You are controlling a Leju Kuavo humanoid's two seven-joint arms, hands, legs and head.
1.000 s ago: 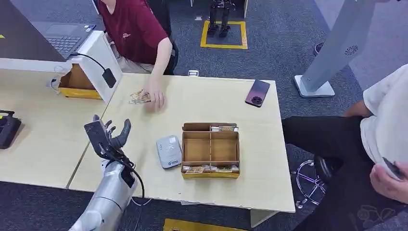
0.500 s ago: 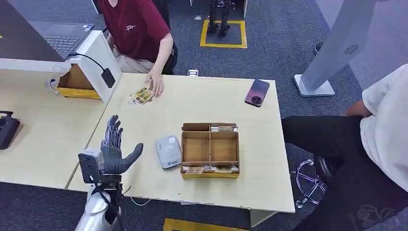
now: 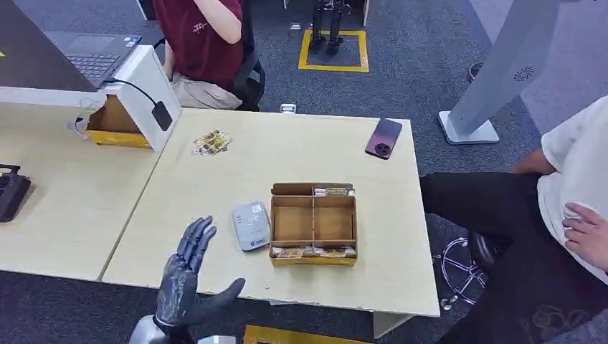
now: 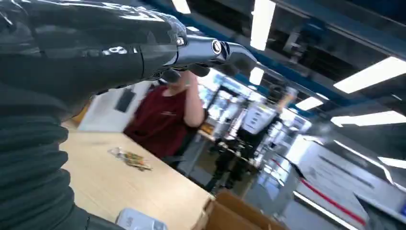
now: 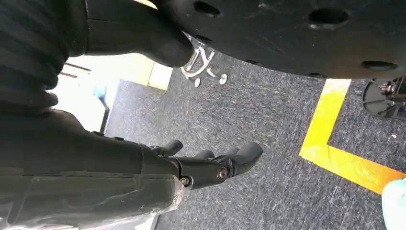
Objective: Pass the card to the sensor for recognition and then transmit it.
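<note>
While the cards (image 3: 211,142) lie in a small, indistinct pile at the tabletop's (image 3: 301,154) far edge, the grey sensor (image 3: 252,225) sits beside the cardboard box (image 3: 313,223), and the left hand (image 3: 188,283), spread and empty, hovers at the near edge, its wrist cut off.

place: office | cues: desks (image 3: 301,154), laptop (image 3: 93,61), grey carpet (image 3: 416,79), ceiling strip lights (image 4: 368,76)
</note>
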